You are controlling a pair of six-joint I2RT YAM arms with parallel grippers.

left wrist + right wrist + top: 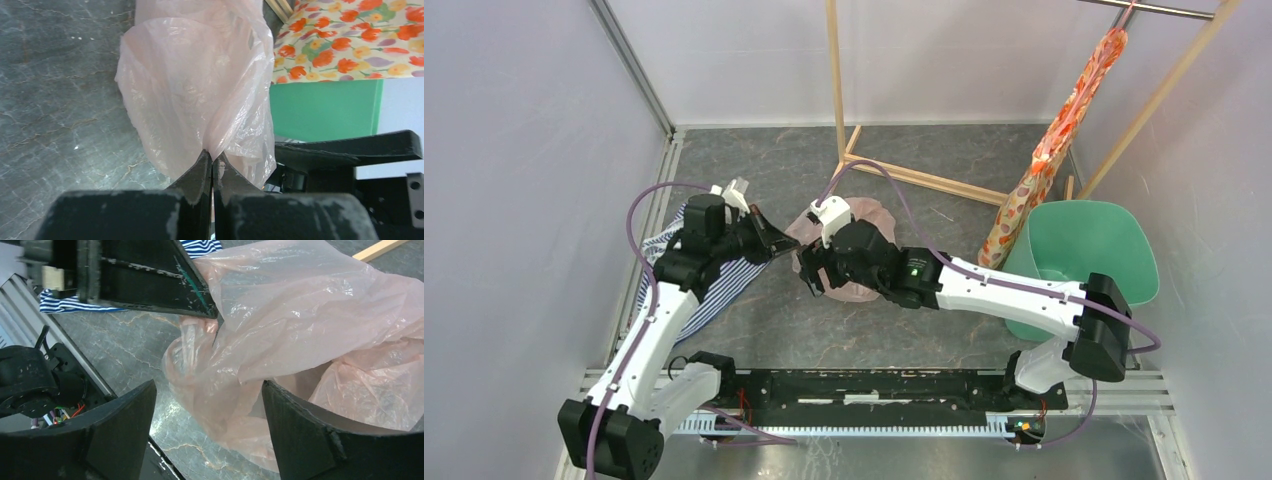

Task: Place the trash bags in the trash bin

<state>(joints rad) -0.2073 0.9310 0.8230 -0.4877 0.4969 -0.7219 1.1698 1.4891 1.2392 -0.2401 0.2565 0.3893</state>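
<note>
The pink bag point(200, 85) looks light, limp and slippery. The left gripper point(212, 159) pinches a bunched fold, likely the surest hold, while the right gripper point(207, 390) stands spread wide.

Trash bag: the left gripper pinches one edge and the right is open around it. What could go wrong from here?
The left gripper grips only a thin fold of the trash bag; the film may slip out or tear when lifted. The trash bin stands at the far right, with the floral bag hanging beside its rim, so the carried bag could snag there.
</note>
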